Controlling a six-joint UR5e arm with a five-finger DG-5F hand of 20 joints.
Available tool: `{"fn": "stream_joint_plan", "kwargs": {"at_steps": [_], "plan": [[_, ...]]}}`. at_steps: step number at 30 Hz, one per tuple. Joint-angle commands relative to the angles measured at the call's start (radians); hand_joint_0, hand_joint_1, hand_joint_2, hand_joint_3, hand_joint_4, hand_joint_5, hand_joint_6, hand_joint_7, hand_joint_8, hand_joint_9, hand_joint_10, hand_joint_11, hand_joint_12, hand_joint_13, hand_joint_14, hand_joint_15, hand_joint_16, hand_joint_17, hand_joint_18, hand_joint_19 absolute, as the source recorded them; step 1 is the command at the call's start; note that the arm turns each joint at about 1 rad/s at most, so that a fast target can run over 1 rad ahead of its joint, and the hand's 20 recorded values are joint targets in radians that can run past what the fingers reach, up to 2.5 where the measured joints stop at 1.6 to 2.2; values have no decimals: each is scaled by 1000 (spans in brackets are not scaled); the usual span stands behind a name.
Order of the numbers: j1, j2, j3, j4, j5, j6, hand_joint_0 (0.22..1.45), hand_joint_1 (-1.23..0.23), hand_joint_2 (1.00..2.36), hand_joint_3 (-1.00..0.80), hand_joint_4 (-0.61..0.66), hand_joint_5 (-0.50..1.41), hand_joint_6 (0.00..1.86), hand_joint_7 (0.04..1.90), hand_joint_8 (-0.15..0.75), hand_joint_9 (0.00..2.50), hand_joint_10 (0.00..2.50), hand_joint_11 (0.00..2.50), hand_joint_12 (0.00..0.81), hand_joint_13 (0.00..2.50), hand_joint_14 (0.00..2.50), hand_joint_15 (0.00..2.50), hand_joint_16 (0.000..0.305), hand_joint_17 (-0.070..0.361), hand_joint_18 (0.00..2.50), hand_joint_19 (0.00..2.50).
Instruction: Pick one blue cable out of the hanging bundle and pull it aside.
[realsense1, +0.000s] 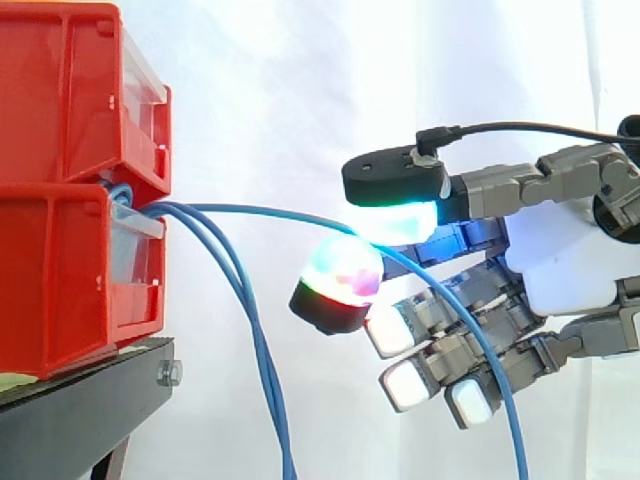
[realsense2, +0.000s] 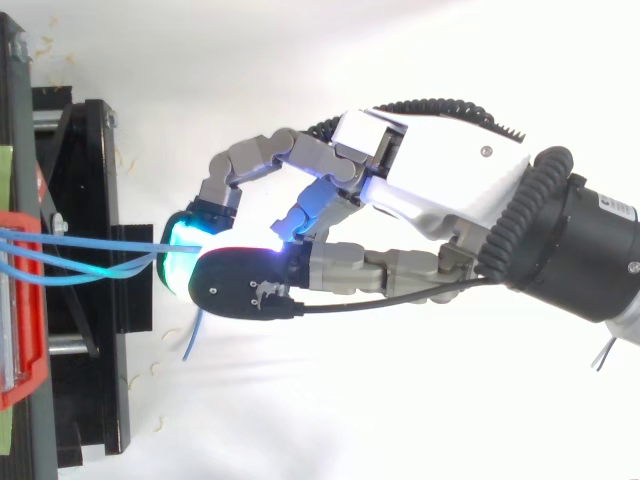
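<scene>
I see hand (realsense1: 560, 250) closed in a pinch on one blue cable (realsense1: 270, 209) mid-frame. Cable's long axis runs near-horiz, 9 to 3 o'clock, from red bins (realsense1: 60, 180) to the pinch, then drops twd 5. Rest of bundle (realsense1: 264, 355) hangs twd 6.

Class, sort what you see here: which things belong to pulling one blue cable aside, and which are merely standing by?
Part of the job: hand, pinching one blue cable; remaining blue cables, hanging down.
Just standing by: red bins; black stand; white curtain.
</scene>
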Motion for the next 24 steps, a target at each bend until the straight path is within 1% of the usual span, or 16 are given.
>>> {"fn": "stream_joint_plan", "kwargs": {"at_steps": [1, 24], "plan": [[0, 0, 0, 0, 0, 0, 462, -706, 1471, -60, -47, -29, 875, 1047, 326, 1176, 8, 228, 483, 976, 18, 494, 77, 174, 905, 697], [0, 0, -2, 0, 0, 0, 465, -708, 1460, -62, -45, -31, 873, 1049, 327, 1162, 8, 214, 487, 959, 16, 480, 77, 174, 896, 690]]}}
